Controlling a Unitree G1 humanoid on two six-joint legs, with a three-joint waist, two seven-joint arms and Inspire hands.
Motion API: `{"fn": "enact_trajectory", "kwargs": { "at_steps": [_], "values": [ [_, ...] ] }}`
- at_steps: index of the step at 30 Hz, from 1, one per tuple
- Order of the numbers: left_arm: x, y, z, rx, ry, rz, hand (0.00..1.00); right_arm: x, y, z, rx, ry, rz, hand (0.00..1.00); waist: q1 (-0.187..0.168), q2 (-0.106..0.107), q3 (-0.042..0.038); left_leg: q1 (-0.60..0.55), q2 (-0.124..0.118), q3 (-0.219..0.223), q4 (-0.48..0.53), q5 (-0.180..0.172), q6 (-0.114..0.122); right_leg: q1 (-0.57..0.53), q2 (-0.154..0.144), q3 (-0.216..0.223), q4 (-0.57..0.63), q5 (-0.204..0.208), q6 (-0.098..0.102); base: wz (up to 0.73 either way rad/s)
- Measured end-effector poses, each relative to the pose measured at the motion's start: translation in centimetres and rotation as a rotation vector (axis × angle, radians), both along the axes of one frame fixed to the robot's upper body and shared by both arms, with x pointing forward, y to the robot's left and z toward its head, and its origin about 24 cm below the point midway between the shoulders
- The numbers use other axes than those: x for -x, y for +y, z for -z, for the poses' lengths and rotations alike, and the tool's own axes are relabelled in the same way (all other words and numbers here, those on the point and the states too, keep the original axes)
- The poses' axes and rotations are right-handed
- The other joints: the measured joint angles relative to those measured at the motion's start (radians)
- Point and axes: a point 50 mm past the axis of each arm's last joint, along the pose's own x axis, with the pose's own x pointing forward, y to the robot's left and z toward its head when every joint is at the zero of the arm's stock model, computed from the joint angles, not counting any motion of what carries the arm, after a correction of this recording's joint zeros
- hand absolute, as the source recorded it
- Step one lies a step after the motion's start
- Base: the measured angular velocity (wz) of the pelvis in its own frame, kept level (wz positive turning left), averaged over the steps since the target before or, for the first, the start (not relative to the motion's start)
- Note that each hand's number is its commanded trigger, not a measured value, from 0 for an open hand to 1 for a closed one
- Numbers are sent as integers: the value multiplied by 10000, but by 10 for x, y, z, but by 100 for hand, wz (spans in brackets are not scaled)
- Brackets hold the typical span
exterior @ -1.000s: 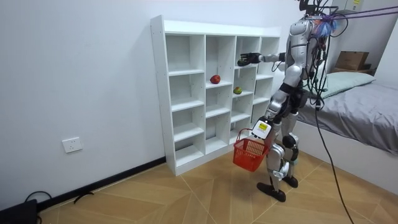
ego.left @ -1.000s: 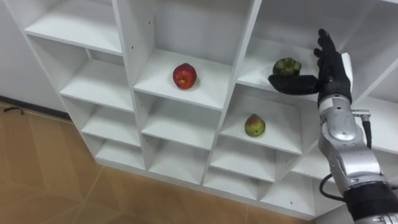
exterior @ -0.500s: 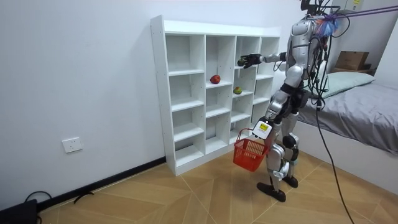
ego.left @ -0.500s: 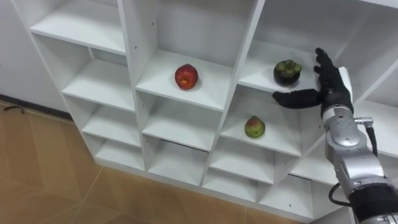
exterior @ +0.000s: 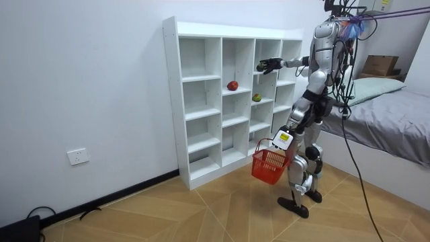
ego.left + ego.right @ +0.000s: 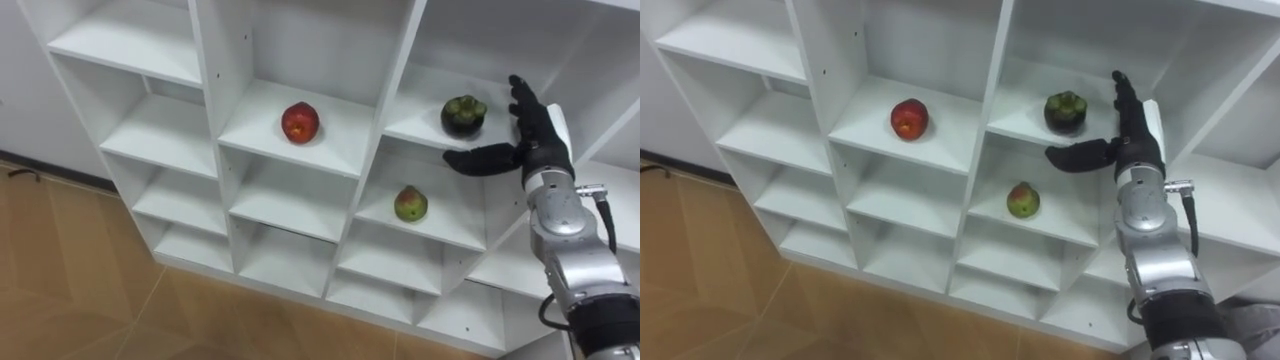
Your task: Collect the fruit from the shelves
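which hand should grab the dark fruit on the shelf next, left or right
Right. The right hand is raised and open just beside the dark fruit, not yet touching it. The left hand is down at the robot's side, busy carrying the red basket.

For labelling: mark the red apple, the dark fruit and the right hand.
red apple (image 6: 299, 122): left eye view, its middle.
dark fruit (image 6: 462, 116): left eye view, its middle.
right hand (image 6: 533, 132): left eye view, its palm.
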Motion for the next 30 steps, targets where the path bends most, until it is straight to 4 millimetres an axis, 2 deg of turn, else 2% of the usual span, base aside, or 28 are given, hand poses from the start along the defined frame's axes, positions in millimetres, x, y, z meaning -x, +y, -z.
{"fn": "enact_trajectory", "kwargs": {
  "at_steps": [5, 13, 20, 30],
  "values": [
    [-1, 1, 0, 87, -29, 56, 100, -2, 4, -7, 183, -307, -177, 0, 76, -39, -18, 8, -3, 0, -7, 1, 1, -41, 0, 6, 2, 0, 0, 0],
    [-1, 5, -1, 77, -46, 117, 100, -3, 8, -12, 842, -451, -442, 0, 108, -145, 12, 17, -8, -26, 17, 2, 1, -5, -3, 11, -3, 0, 0, 0],
    [-1, 5, -1, 119, -48, 137, 100, -3, 8, -12, 868, -453, -446, 0, 126, -109, 44, 2, -4, -39, 16, 2, -1, 10, 5, 5, -2, 0, 0, 0],
    [-2, 4, -1, 240, -91, 188, 100, -3, 8, -13, 867, -513, -474, 0, 110, -110, 46, 19, -6, -57, -21, 2, -1, -9, 6, 2, -3, 0, 0, 0]
  ]
}}
